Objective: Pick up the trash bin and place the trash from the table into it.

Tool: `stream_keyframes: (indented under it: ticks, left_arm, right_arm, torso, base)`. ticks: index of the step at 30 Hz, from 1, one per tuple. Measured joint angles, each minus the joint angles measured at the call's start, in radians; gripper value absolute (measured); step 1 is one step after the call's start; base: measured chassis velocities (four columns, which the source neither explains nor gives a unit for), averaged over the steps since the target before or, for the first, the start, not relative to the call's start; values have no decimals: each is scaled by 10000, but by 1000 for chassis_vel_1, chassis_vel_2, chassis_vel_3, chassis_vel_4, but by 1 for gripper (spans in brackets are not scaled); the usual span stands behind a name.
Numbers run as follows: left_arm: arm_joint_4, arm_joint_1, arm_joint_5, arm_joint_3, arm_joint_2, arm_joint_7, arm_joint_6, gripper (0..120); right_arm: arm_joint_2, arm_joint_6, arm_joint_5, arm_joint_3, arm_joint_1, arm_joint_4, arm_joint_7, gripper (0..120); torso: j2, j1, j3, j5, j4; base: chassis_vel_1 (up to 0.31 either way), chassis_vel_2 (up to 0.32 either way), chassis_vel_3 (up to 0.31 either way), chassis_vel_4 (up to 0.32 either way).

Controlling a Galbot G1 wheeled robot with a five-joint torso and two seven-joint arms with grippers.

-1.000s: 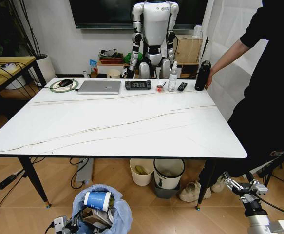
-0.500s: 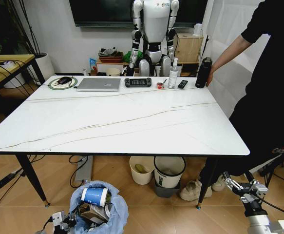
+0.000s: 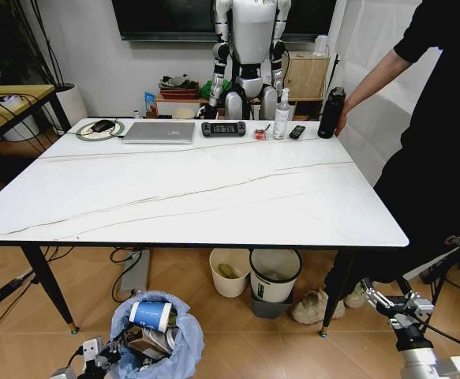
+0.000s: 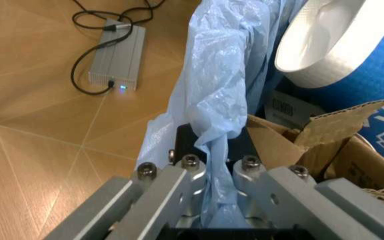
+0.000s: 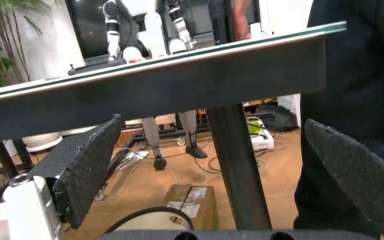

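low at the left, the left gripper (image 4: 220,167) has its jaws closed on the crinkled light-blue bag at the rim of the trash bin (image 3: 155,341), which sits near the wooden floor in front of the table (image 3: 190,197), by its near left leg. inside the bin lies the trash (image 3: 152,327): a blue paper cup (image 3: 151,314) on its side on top, torn brown cardboard (image 4: 315,145) beneath it. in the left wrist view a grey power brick (image 4: 117,58) with a lit indicator rests on the floor beside the bag. the marble-look table spreads across the middle, its near half bare; along its far edge stand a silver laptop (image 3: 159,132), a black controller (image 3: 223,129), a remote and a black bottle (image 3: 330,113), which a person's hand (image 3: 342,125) touches. under the table stand a cream bucket (image 3: 229,272) and a grey-and-white bin (image 3: 273,280). at the lower right, the right gripper (image 3: 389,303) hangs by the table's near right leg, jaws spread wide and holding nothing.
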Motion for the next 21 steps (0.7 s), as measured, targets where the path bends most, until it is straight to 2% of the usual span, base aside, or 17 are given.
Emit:
stream_keyframes:
  ticks: [21]
  left_arm:
    - [327, -286, 3, 91, 105, 9, -10, 0]
  right_arm:
    - [0, 0, 0, 0, 0, 0, 0, 100]
  torso:
    - [-1003, -435, -569, 0, 0]
  base:
    - [0, 0, 0, 0]
